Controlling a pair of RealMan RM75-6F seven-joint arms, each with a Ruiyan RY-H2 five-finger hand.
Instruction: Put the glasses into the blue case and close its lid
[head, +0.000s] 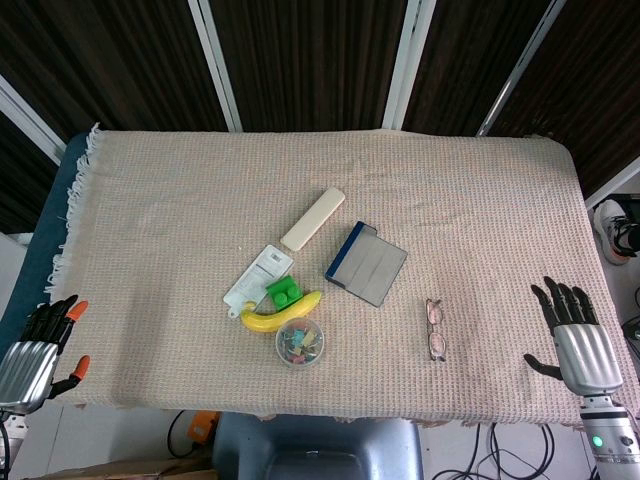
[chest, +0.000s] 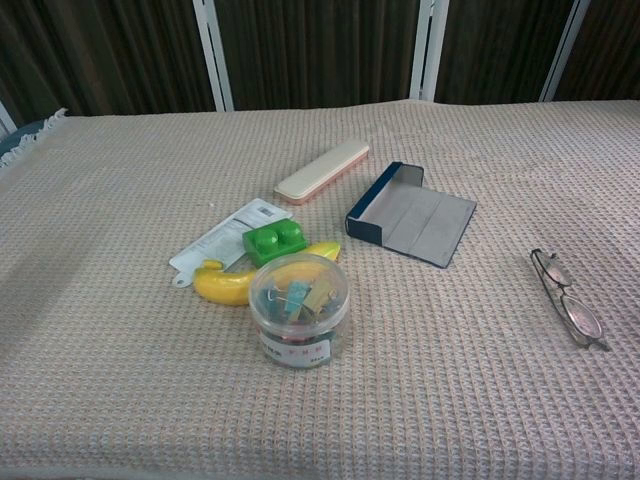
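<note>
The folded glasses (head: 436, 329) (chest: 567, 298) lie on the woven cloth, right of centre near the front. The blue case (head: 364, 263) (chest: 410, 220) lies open near the middle, its grey lid flap spread flat toward the right. My right hand (head: 573, 334) is held above the table's right front edge, fingers spread, holding nothing, well right of the glasses. My left hand (head: 38, 350) hangs at the left front corner, off the cloth, fingers apart and empty. Neither hand shows in the chest view.
A cream pencil case (head: 313, 219) (chest: 322, 171) lies behind the blue case. Left of it sit a white packet (head: 257, 277), a green block (head: 283, 293) (chest: 273, 241), a yellow banana (head: 281, 316) (chest: 228, 283) and a clear tub of clips (head: 300, 343) (chest: 298, 309).
</note>
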